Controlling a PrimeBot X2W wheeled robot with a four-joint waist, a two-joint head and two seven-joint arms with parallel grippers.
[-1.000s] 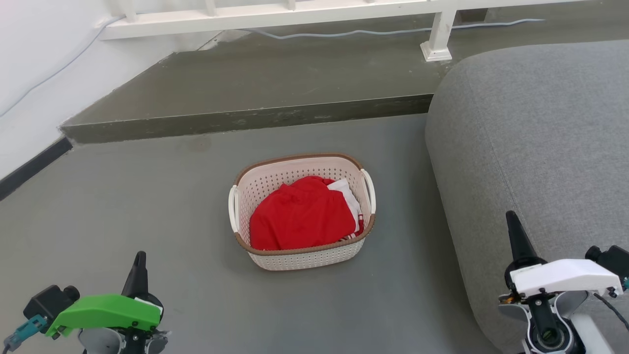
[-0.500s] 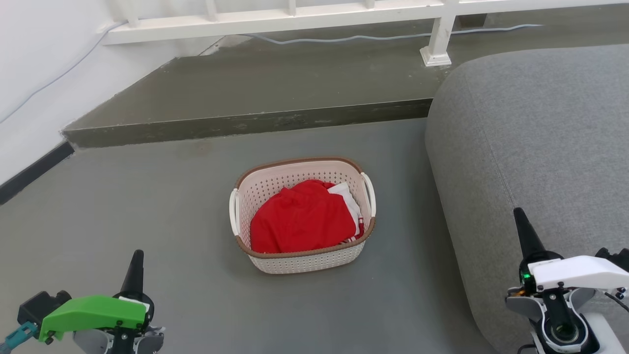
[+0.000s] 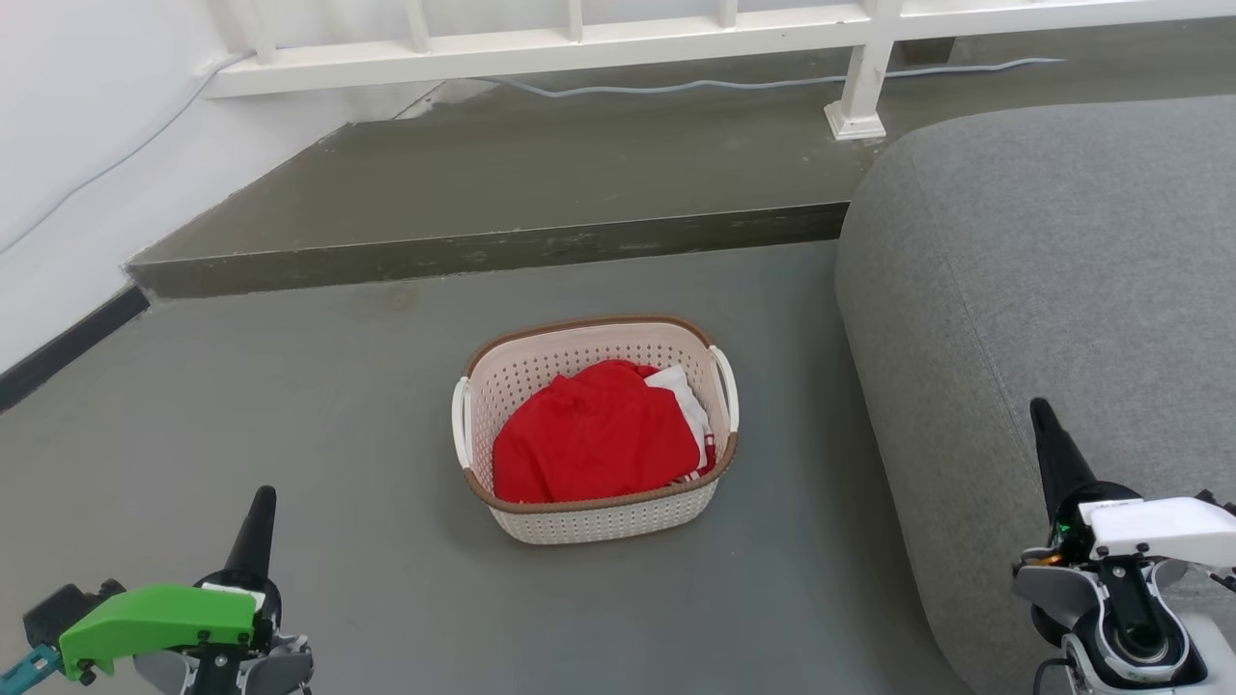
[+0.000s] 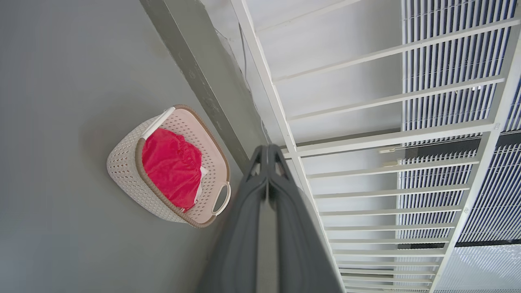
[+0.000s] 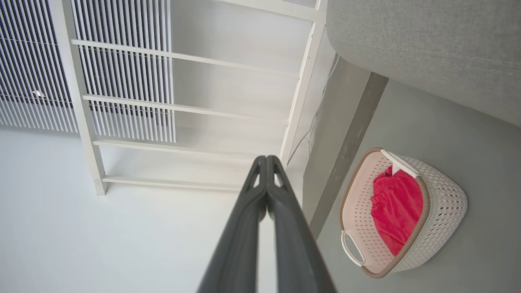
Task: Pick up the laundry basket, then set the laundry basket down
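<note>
The laundry basket (image 3: 599, 521), cream-white and perforated with a brown rim and white side handles, stands on the grey floor with red and white clothes inside. In the left wrist view the laundry basket (image 4: 124, 162) lies left of my fingers; in the right wrist view the laundry basket (image 5: 439, 219) lies to their right. My left gripper (image 3: 261, 497) is shut at the lower left, well short of the basket. My right gripper (image 3: 1041, 410) is shut at the lower right, over the sofa's edge. Both wrist views show the left gripper (image 4: 268, 149) and right gripper (image 5: 266, 159) pressed closed, holding nothing.
A grey sofa (image 3: 1043, 270) fills the right side, close to the basket. Behind the basket a raised dark step (image 3: 483, 246) crosses the floor, with a white railing (image 3: 579, 43) and a cable (image 3: 724, 85) beyond. A white wall (image 3: 77, 154) borders the left.
The whole head view has shifted, so the basket sits slightly lower in it. Both grippers have stayed at about the same height in the view and the right one has drifted right.
</note>
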